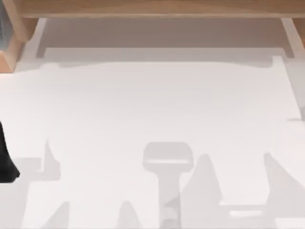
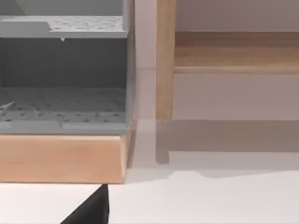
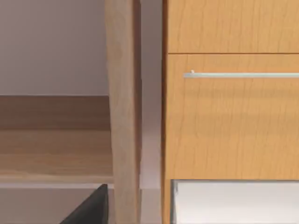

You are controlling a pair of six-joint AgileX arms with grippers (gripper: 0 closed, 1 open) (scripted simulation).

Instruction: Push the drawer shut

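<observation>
you see the white table (image 1: pixel 157 105) from above, with a wooden rail (image 1: pixel 157 7) along its far edge; a dark bit of the left arm (image 1: pixel 5 162) sits at the table's left edge; from the left wrist, a grey shelf rack (image 2: pixel 63 79) stands on a wooden base (image 2: pixel 60 158), just beside a wooden post (image 2: pixel 165 60); from the right wrist, the drawer (image 3: pixel 231 116) with its thin silver handle (image 3: pixel 243 74) sits just beside another wooden post (image 3: pixel 122 107), and its front looks flush with the panel above; you cannot tell how wide either claw is, or if it holds anything
</observation>
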